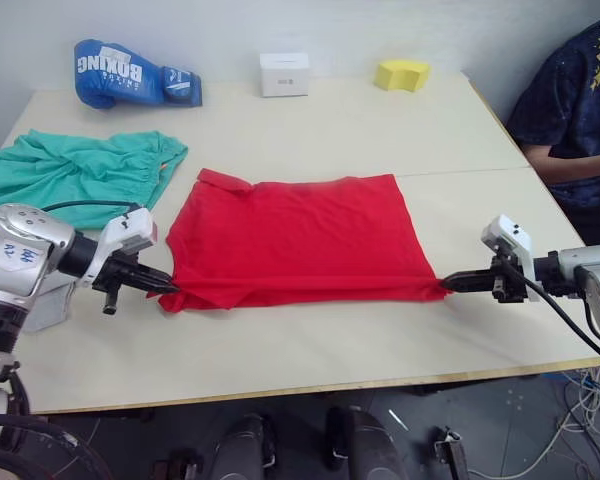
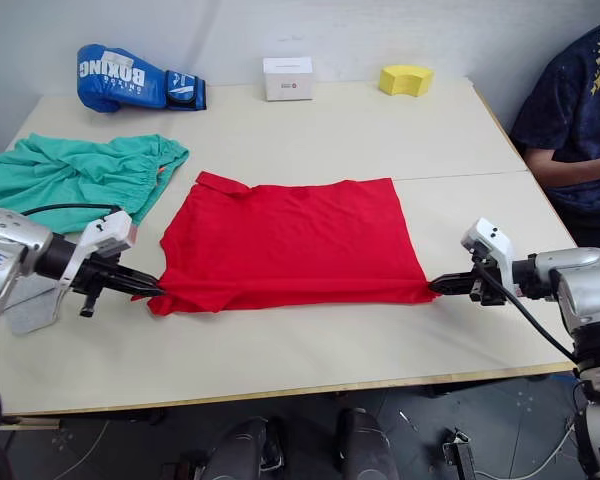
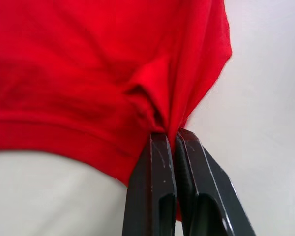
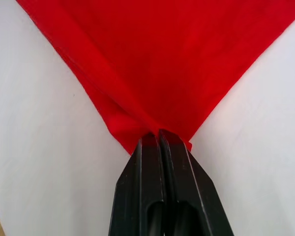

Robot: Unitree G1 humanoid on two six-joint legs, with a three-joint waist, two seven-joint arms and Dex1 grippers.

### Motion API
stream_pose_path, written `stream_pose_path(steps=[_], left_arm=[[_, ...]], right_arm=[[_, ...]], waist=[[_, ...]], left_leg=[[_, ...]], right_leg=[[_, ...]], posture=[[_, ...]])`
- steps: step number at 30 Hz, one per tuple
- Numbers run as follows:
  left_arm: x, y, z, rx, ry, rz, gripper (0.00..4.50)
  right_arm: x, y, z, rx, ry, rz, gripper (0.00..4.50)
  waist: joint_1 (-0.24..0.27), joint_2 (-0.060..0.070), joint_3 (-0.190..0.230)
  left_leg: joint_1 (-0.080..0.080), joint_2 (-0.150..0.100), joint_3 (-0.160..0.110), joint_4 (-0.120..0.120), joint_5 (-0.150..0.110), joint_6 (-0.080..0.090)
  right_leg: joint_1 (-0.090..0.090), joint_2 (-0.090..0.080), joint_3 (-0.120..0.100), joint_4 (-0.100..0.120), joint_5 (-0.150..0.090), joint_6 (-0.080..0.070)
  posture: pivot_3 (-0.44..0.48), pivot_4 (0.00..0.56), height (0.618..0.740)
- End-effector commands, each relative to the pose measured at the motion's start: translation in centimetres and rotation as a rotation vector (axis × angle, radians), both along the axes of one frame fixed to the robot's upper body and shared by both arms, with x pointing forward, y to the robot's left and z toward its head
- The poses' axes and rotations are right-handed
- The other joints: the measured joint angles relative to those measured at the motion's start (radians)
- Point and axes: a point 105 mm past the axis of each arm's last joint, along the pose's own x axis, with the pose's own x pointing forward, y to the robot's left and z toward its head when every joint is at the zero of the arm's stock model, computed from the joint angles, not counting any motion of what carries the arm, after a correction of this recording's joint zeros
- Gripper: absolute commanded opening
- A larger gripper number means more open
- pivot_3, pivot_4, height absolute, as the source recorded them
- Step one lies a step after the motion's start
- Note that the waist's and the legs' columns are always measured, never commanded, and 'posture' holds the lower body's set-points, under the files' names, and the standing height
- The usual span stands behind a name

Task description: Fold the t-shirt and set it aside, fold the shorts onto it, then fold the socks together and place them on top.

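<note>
Table (image 1: 310, 340) surface is pale beige and carries all items; a seam runs across its right half, and a person in a dark patterned shirt (image 1: 570, 100) sits at its far right corner. T-shirt (image 1: 300, 240), bright red, lies flat near the table's middle, folded into a rough rectangle with a sleeve or collar part projecting at its far left corner. Its near edge is stretched between the two grippers. Shorts (image 1: 75, 165), teal-green with a gathered waistband, lie crumpled at the left side of the table, just beside the t-shirt's far left corner but apart from it. Blue boxing glove (image 1: 130, 75) rests at the far left edge, well beyond the shorts. Small white box (image 1: 284, 74) stands at the far edge near the centre, and a yellow sponge-like block (image 1: 402, 74) sits to its right. Left gripper (image 1: 168, 288) is at the t-shirt's near left corner; the left wrist view shows its black fingers (image 3: 157, 172) pressed together with red cloth bunched and pinched between them. Right gripper (image 1: 448, 285) is at the near right corner; the right wrist view shows its fingers (image 4: 150, 172) clamped flush on the pointed tip of the cloth.
</note>
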Motion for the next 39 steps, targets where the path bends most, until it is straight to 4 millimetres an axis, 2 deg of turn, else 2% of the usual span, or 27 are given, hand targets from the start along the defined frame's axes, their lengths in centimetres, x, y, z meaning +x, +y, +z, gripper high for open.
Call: stream_pose_path(steps=[1, 8, 11, 14, 17, 20, 21, 23, 26, 29, 30, 31, 32, 35, 39], left_arm=[[0.8, 0.7, 0.5, 0.01, -0.043, 0.023, 0.02], [1.5, 0.7, 0.6, -0.058, -0.116, 0.064, 0.02], [1.6, 0.7, 1.0, -0.113, -0.162, 0.085, 0.75], [1.9, 0.8, 2.0, -0.183, -0.246, 0.12, 1.65], [2.0, 1.5, 3.2, -0.256, -0.362, 0.181, 2.51], [1.1, 2.2, 3.9, -0.326, -0.417, 0.233, 2.52], [0.8, 2.4, 4.2, -0.343, -0.434, 0.24, 2.52], [-0.3, 2.3, 4.7, -0.361, -0.469, 0.218, 2.12], [-2.2, 0.8, 3.7, -0.307, -0.444, 0.109, 1.27], [-3.4, -1.7, 1.4, -0.266, -0.417, 0.011, 0.36], [-3.5, -2.3, 0.8, -0.261, -0.416, -0.005, 0.08], [-3.7, -3.0, -0.1, -0.259, -0.399, -0.028, 0.0], [-3.9, -3.5, -0.7, -0.258, -0.388, -0.042, 0.0], [-3.8, -4.9, -2.4, -0.248, -0.38, -0.077, 0.0], [-2.0, -6.0, -2.8, -0.28, -0.432, -0.049, 0.0]], right_arm=[[0.4, -0.3, 0.5, -0.003, -0.051, -0.014, 0.0], [0.7, -0.3, 0.3, 0.013, -0.111, -0.04, 0.0], [0.9, -0.6, 0.5, 0.037, -0.141, -0.103, 0.0], [0.4, -0.3, 1.4, 0.082, -0.189, -0.103, 0.61], [0.3, -1.2, 2.7, 0.124, -0.299, -0.165, 1.6], [-0.2, -1.9, 4.0, 0.15, -0.406, -0.197, 2.59], [-0.3, -2.1, 4.5, 0.162, -0.443, -0.205, 2.59], [-0.8, -1.4, 5.8, 0.222, -0.502, -0.193, 2.63], [-2.0, 1.0, 6.3, 0.286, -0.531, -0.12, 1.93], [-3.4, 5.1, 4.0, 0.232, -0.552, 0.032, 0.93], [-3.6, 5.9, 3.4, 0.22, -0.567, 0.063, 0.61], [-3.8, 6.8, 2.5, 0.219, -0.573, 0.088, 0.22], [-3.9, 7.3, 2.0, 0.222, -0.577, 0.099, 0.05], [-3.8, 8.5, -0.9, 0.165, -0.559, 0.119, 0.05], [-3.0, 8.1, -2.9, 0.151, -0.532, 0.042, 0.05]], waist=[[-0.001, 0.0, 0.0], [0.0, 0.0, 0.0], [0.0, 0.0, 0.0], [0.001, 0.0, 0.0], [0.001, 0.0, 0.0], [0.001, 0.0, 0.0], [0.001, 0.0, 0.0], [-0.001, 0.0, 0.0], [-0.002, 0.0, 0.0], [0.0, -0.001, -0.001], [0.001, -0.001, -0.001], [0.003, -0.001, -0.002], [0.005, -0.001, -0.001], [0.004, -0.001, -0.002], [0.004, -0.002, -0.002]], left_leg=[[0.0, 0.0, 0.0, 0.001, 0.0, 0.0], [-0.001, 0.001, 0.001, 0.004, 0.0, 0.0], [-0.001, 0.001, 0.001, 0.006, 0.0, 0.001], [-0.001, 0.001, 0.0, 0.006, 0.0, 0.001], [-0.001, 0.002, 0.0, 0.007, -0.001, 0.001], [-0.001, 0.002, -0.001, 0.006, -0.001, 0.001], [-0.001, 0.002, -0.001, 0.006, -0.001, 0.001], [-0.001, 0.002, -0.001, 0.006, -0.001, 0.0], [0.0, 0.002, 0.0, 0.005, -0.001, 0.0], [0.001, 0.002, -0.001, 0.002, -0.001, 0.0], [0.002, 0.002, -0.001, 0.001, -0.001, -0.001], [0.002, 0.002, -0.001, 0.0, -0.001, -0.001], [0.002, 0.001, -0.001, 0.0, -0.001, -0.001], [0.002, -0.001, 0.0, 0.0, -0.001, 0.0], [0.002, 0.0, -0.001, 0.0, -0.001, 0.0]], right_leg=[[0.0, 0.001, 0.0, 0.0, 0.0, 0.0], [0.0, 0.001, 0.0, 0.001, 0.0, 0.0], [0.0, 0.0, 0.002, 0.002, 0.0, 0.0], [0.0, 0.0, 0.004, 0.002, 0.0, 0.0], [0.0, -0.001, 0.004, 0.002, 0.0, 0.0], [0.001, -0.001, 0.004, 0.002, 0.0, 0.0], [0.001, -0.001, 0.004, 0.002, 0.0, 0.0], [0.001, -0.001, 0.004, 0.002, 0.0, 0.0], [0.002, -0.001, 0.005, 0.002, 0.0, 0.0], [0.002, -0.001, 0.005, 0.001, 0.0, 0.0], [0.002, -0.001, 0.006, 0.0, 0.0, 0.0], [0.003, -0.001, 0.005, 0.0, 0.0, 0.0], [0.002, -0.001, 0.005, 0.0, 0.0, 0.0], [0.002, -0.001, 0.005, 0.0, 0.0, 0.001], [0.002, -0.001, 0.006, 0.0, 0.0, 0.001]], posture=[[0.0, 0.15, 0.74], [0.0, 0.15, 0.74], [0.0, 0.15, 0.74], [0.0, 0.15, 0.74], [0.0, 0.15, 0.74], [0.0, 0.15, 0.74], [0.0, 0.15, 0.74], [0.0, 0.15, 0.74], [0.0, 0.15, 0.74], [0.0, 0.15, 0.74], [0.0, 0.15, 0.74], [0.0, 0.15, 0.74], [0.0, 0.15, 0.74], [0.0, 0.15, 0.74], [0.0, 0.15, 0.74]])
